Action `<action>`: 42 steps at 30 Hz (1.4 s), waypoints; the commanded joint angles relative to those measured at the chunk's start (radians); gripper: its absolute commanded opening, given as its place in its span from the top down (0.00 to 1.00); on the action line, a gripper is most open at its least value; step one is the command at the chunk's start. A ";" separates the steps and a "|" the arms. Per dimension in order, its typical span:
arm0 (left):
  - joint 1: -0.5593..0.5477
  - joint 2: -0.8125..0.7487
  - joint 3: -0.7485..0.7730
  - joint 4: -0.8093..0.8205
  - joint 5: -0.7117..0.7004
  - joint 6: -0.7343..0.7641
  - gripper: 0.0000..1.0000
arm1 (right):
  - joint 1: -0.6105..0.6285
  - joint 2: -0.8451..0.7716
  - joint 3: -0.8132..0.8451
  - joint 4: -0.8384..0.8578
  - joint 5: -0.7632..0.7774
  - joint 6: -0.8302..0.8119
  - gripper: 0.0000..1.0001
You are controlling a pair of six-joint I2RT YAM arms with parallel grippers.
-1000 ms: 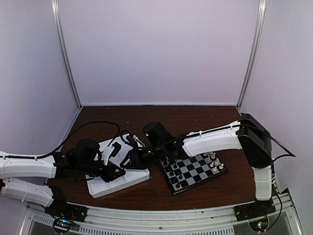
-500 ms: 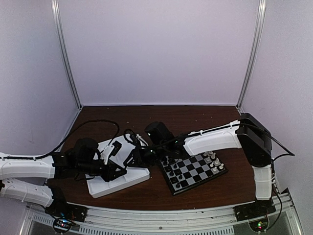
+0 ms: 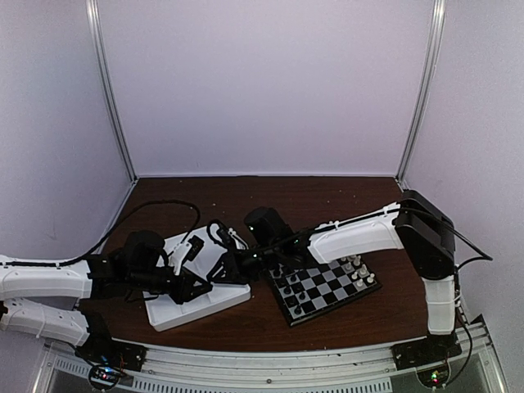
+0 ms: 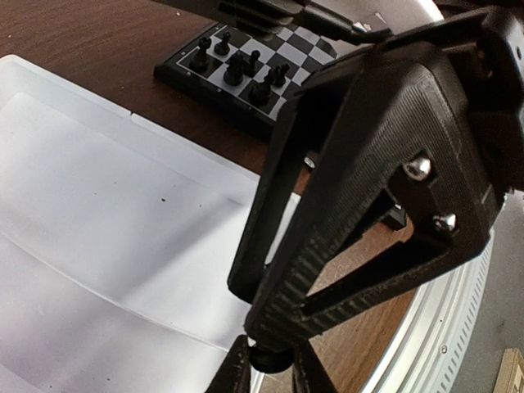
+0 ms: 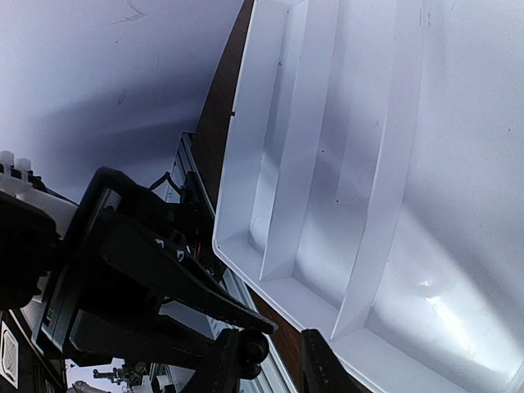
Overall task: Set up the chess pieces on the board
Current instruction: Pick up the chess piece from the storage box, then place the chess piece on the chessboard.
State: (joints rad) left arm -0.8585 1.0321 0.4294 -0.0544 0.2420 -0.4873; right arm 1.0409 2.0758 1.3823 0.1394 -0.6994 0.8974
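One piece in hand: tiny black piece (image 4: 270, 358) pinched tight in left fingers (image 4: 235, 375), above the tray edge, not on the board.
Right fingers (image 5: 316, 364): apart, tips right at that piece, not clamped on it; looks like a handover.
Board (image 3: 326, 288): one, on desk (image 3: 270, 205), just right of tray (image 3: 196, 309).
Black pieces (image 4: 235, 70) set: nearly all, at the tray-side end; count shaky.
White pieces (image 3: 358, 266): cluster at opposite end, too small to count.
Left to do: probably little more than the piece in hand.

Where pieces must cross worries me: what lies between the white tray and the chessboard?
Only a bare strip of brown table separates tray and board, clearest in the left wrist view; from above, the right arm partly hides it.
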 commanded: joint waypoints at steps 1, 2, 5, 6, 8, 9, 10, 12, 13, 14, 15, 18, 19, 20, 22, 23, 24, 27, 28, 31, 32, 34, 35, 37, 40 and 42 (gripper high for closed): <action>-0.003 -0.005 0.019 0.029 0.001 0.021 0.83 | -0.007 -0.036 -0.031 0.032 -0.021 0.003 0.73; -0.004 -0.003 0.019 0.031 0.004 0.021 0.83 | -0.007 -0.037 -0.035 0.033 -0.024 0.003 0.76; -0.004 0.000 0.020 0.031 0.010 0.023 0.83 | -0.007 -0.039 -0.037 0.037 -0.033 0.004 0.82; -0.004 0.000 0.020 0.031 0.009 0.022 0.83 | -0.006 -0.040 -0.038 0.040 -0.036 0.006 0.84; -0.003 0.002 0.020 0.032 0.011 0.023 0.83 | -0.007 -0.042 -0.037 0.047 -0.042 0.012 0.88; -0.004 0.002 0.020 0.032 0.009 0.023 0.83 | -0.007 -0.042 -0.037 0.051 -0.045 0.014 0.89; -0.004 0.002 0.020 0.031 0.007 0.023 0.83 | -0.007 -0.042 -0.037 0.054 -0.048 0.017 0.91; -0.004 0.000 0.022 0.029 0.005 0.023 0.83 | -0.007 -0.043 -0.037 0.058 -0.051 0.021 0.95; -0.004 0.000 0.023 0.027 0.002 0.023 0.83 | -0.007 -0.045 -0.037 0.058 -0.050 0.020 0.98; -0.004 -0.001 0.023 0.024 -0.003 0.023 0.82 | -0.008 -0.047 -0.039 0.058 -0.046 0.020 1.00; -0.004 -0.001 0.023 0.021 -0.009 0.022 0.76 | -0.010 -0.051 -0.042 0.059 -0.042 0.019 1.00; -0.004 -0.015 0.017 0.011 -0.028 0.017 0.48 | -0.022 -0.075 -0.060 0.068 -0.035 0.010 1.00; -0.004 -0.023 0.012 0.011 -0.031 0.016 0.43 | -0.030 -0.091 -0.078 0.073 -0.032 0.005 1.00; -0.004 -0.032 0.007 0.011 -0.036 0.014 0.39 | -0.041 -0.114 -0.093 0.067 -0.026 -0.006 1.00; -0.004 -0.055 -0.004 0.008 -0.045 0.010 0.35 | -0.065 -0.168 -0.110 -0.007 -0.002 -0.069 1.00; -0.004 -0.068 -0.010 0.005 -0.050 0.010 0.34 | -0.075 -0.198 -0.115 -0.064 0.019 -0.114 1.00; -0.004 -0.080 -0.014 -0.001 -0.057 0.009 0.34 | -0.083 -0.231 -0.119 -0.133 0.055 -0.172 1.00; -0.003 -0.110 -0.020 -0.018 -0.083 0.009 0.33 | -0.085 -0.346 -0.128 -0.336 0.229 -0.361 1.00; -0.004 -0.119 -0.022 -0.021 -0.090 0.008 0.33 | -0.086 -0.384 -0.142 -0.379 0.282 -0.401 1.00; -0.004 -0.136 -0.029 -0.022 -0.112 0.005 0.34 | -0.084 -0.489 -0.207 -0.453 0.426 -0.490 1.00; -0.004 -0.139 -0.029 -0.022 -0.122 0.001 0.34 | -0.084 -0.520 -0.238 -0.466 0.461 -0.512 1.00; -0.004 -0.143 -0.021 -0.040 -0.155 -0.009 0.34 | -0.082 -0.581 -0.301 -0.479 0.519 -0.547 1.00; -0.003 -0.142 -0.008 -0.065 -0.194 -0.019 0.34 | -0.079 -0.610 -0.337 -0.482 0.543 -0.563 1.00; -0.003 -0.129 0.055 -0.190 -0.322 -0.060 0.36 | -0.076 -0.668 -0.409 -0.476 0.577 -0.585 1.00; -0.004 -0.092 0.157 -0.387 -0.503 -0.128 0.37 | -0.072 -0.757 -0.520 -0.444 0.622 -0.601 1.00; -0.002 -0.070 0.216 -0.508 -0.616 -0.202 0.37 | -0.068 -0.807 -0.594 -0.415 0.641 -0.607 1.00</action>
State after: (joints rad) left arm -0.8593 0.9318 0.5213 -0.3141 -0.0914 -0.5541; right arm 0.9638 1.3594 0.8928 -0.2825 -0.1730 0.3500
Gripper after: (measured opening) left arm 0.631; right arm 0.065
